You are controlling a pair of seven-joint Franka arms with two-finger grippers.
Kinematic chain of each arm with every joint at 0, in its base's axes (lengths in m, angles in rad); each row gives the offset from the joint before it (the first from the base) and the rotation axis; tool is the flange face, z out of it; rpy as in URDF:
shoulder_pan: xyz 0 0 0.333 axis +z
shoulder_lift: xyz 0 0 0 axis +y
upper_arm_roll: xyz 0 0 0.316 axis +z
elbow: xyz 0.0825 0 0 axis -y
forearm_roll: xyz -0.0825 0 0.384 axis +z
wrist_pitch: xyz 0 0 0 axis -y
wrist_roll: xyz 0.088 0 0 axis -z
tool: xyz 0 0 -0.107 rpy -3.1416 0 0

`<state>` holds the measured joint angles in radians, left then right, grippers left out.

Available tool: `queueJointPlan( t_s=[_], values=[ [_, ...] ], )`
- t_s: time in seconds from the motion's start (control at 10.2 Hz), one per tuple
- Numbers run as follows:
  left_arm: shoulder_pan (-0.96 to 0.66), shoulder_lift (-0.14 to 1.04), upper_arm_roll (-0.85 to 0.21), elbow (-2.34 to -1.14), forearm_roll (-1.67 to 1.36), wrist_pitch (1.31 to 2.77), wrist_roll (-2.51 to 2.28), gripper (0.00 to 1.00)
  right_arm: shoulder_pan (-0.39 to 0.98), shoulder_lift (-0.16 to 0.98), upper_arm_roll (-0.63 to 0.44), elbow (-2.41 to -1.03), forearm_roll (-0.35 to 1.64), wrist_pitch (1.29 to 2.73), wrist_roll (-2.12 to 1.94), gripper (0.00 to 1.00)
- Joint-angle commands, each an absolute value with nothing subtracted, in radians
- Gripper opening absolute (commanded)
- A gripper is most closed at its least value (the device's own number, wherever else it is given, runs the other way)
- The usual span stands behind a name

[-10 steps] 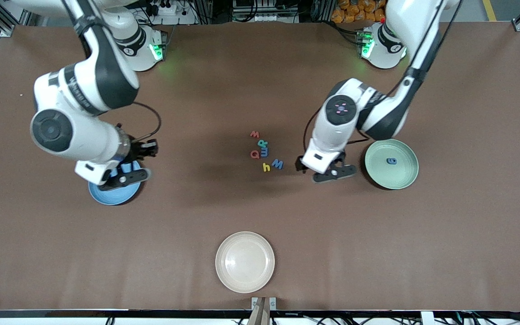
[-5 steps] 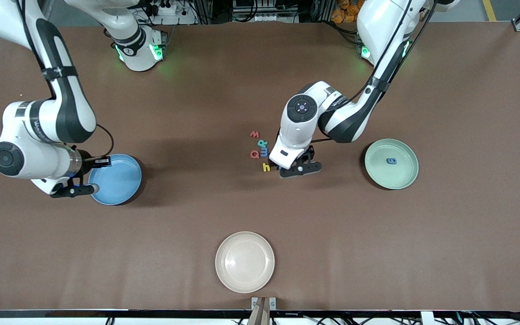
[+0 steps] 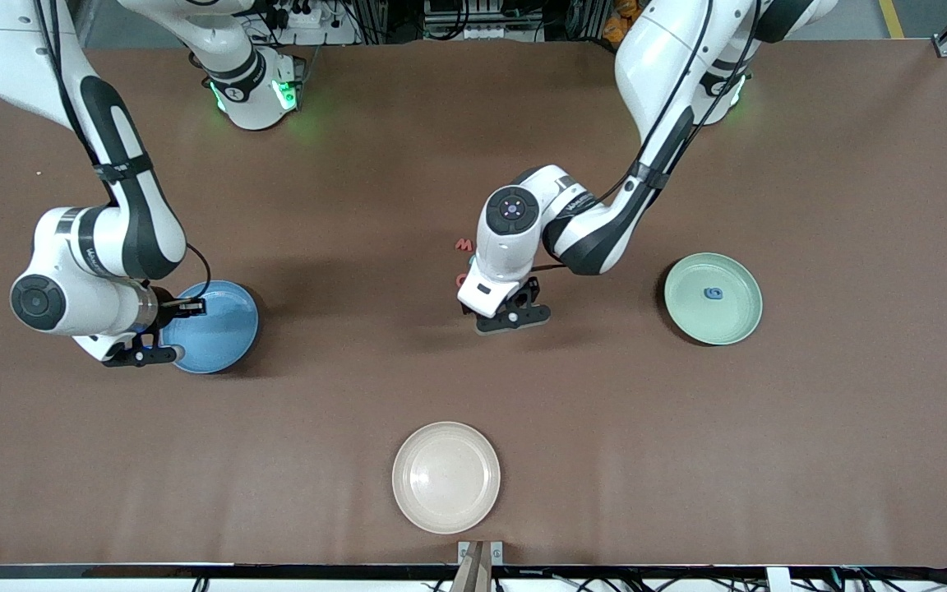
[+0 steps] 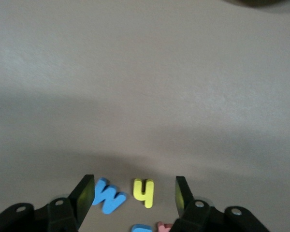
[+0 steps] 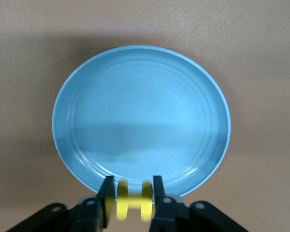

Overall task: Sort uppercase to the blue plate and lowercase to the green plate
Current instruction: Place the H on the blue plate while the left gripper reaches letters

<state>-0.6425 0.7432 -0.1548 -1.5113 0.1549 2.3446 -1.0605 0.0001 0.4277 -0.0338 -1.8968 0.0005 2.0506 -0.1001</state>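
Observation:
My right gripper (image 3: 153, 333) hangs at the blue plate's (image 3: 223, 329) rim toward the right arm's end. Its jaws (image 5: 132, 180) are slightly parted around a smeared yellow H (image 5: 134, 200), which straddles the blue plate's rim (image 5: 67, 159); a thin gap shows beside it. My left gripper (image 3: 500, 312) is low over the letter cluster, open (image 4: 134, 186), with the yellow h (image 4: 144, 192) and blue W (image 4: 108, 195) between its fingers on the table. The small red w (image 3: 464, 244) lies farther from the camera. The green plate (image 3: 736, 325) holds the blue g (image 3: 713, 293).
A cream plate (image 3: 445, 477) sits near the table's front edge. Edges of a blue letter (image 4: 141, 228) and a red one (image 4: 163, 226) show by the left gripper. The left hand hides most of the cluster in the front view.
The left arm swung from beside the green plate to over the letters, its jaws narrowing. The right arm shifted from above the blue plate to its rim, and its jaws began parting.

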Motion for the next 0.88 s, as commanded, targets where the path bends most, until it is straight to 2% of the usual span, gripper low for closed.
queueJointPlan(
  t_s=[0.0, 0.49, 0.78],
  values=[
    [-0.696, 0.799, -0.126, -1.479, 0.183, 2.388, -1.126, 0.75, -0.011, 0.399, -0.029, -1.895, -0.006, 2.051, -0.098, 1.0],
    [-0.747, 0.844, -0.094, -1.488, 0.186, 2.43, -1.143, 0.74, -0.029, 0.255, -0.028, -1.871, 0.0, 2.043, -0.097, 1.0],
    [-0.747, 0.845, -0.094, -1.491, 0.187, 2.43, -1.14, 0.67, -0.043, 0.195, -0.029, -1.873, 0.006, 2.025, -0.095, 1.0]
  ],
)
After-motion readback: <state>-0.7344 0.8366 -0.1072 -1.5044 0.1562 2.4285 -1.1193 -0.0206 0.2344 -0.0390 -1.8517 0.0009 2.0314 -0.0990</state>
